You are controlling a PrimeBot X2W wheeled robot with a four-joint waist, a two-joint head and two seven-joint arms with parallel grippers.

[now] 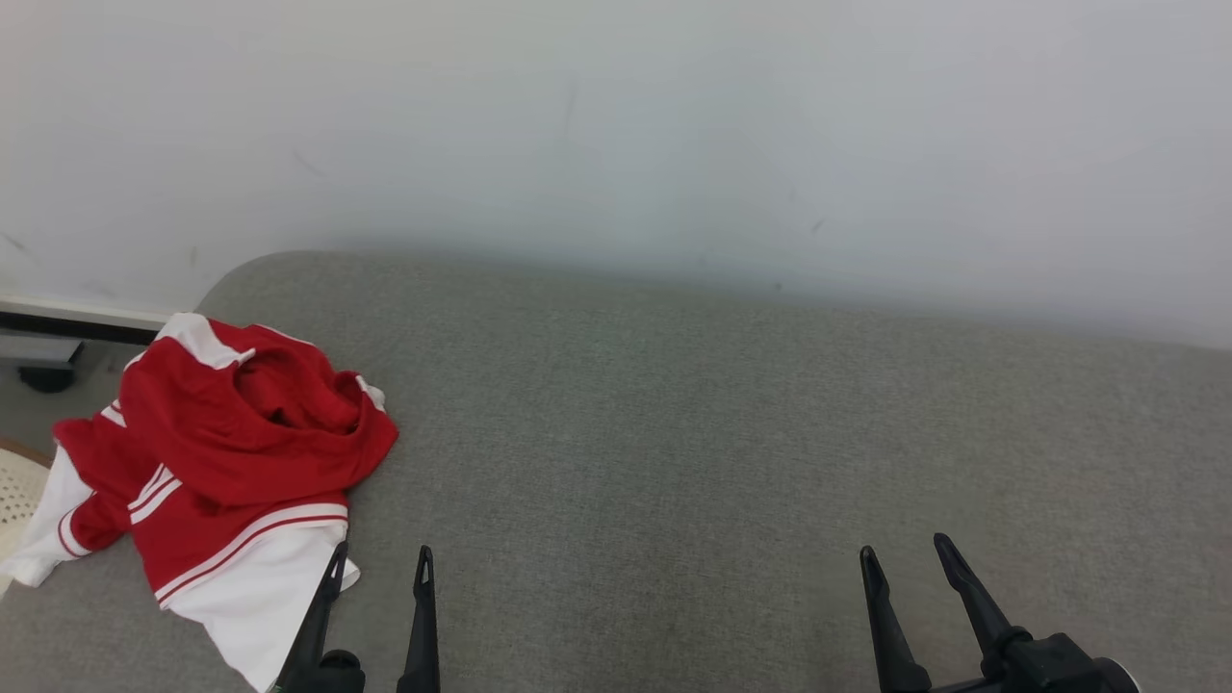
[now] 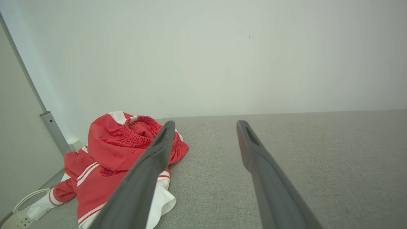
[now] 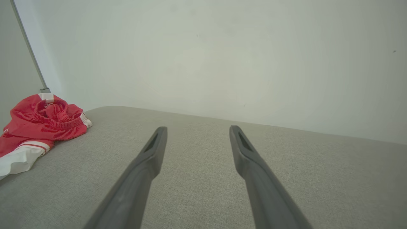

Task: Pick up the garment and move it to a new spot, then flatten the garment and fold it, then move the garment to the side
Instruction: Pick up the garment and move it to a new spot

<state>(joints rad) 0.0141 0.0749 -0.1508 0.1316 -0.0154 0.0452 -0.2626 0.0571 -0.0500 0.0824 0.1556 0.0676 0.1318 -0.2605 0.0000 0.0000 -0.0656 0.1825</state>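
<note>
The garment (image 1: 217,452) is a crumpled red piece with white stripes and white panels, heaped at the left end of the grey surface (image 1: 674,433), one part hanging over the left edge. My left gripper (image 1: 380,560) is open at the bottom left, its left finger over the garment's white hem, nothing between the fingers. In the left wrist view the garment (image 2: 111,159) lies ahead and left of the left gripper (image 2: 205,124). My right gripper (image 1: 905,551) stands open at the lower right, far from the cloth. The right wrist view shows the garment (image 3: 38,124) at far left, beyond the right gripper (image 3: 197,128).
A pale wall (image 1: 616,135) rises behind the grey surface. Left of the surface are a dark rail with a caster (image 1: 43,366) and a pale perforated basket (image 1: 19,491) on the floor. A grey post (image 2: 54,130) stands at the left.
</note>
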